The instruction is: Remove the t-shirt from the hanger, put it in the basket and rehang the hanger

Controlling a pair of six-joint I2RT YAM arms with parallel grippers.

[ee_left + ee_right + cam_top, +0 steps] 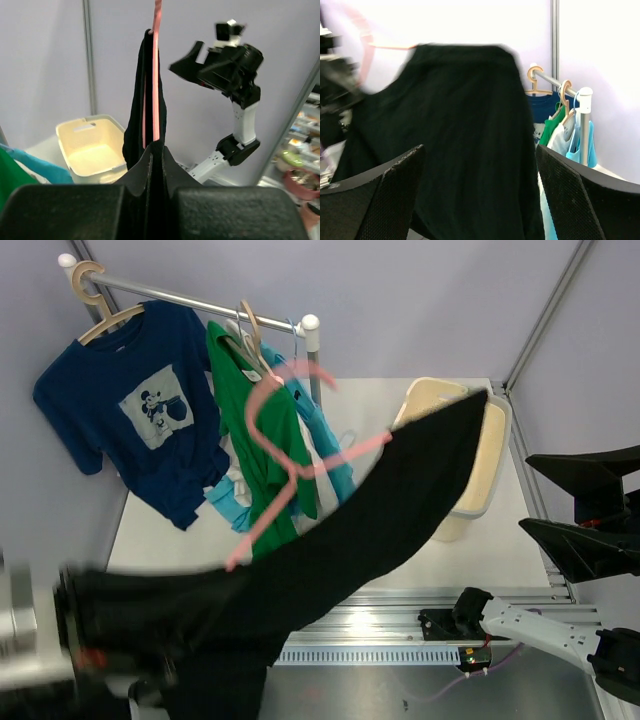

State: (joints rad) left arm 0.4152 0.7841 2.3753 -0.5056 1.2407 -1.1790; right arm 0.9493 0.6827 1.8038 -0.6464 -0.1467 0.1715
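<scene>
From seven to one o'clock overhead, the black fabric t-shirt, seemingly light and limp, drapes the thin pink plastic hanger, one end clamped in the left gripper; the right gripper, jaws apart at three o'clock, could pinch loose cloth.

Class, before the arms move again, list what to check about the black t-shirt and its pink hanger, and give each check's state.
1. Left gripper shut on the black t-shirt: ok.
2. Pink hanger out of the shirt: not ok, it sits inside.
3. Right gripper open: ok.
4. Right gripper at the hanger: not ok, they are apart.
5. Hanger hook clear of the rail: ok.
</scene>
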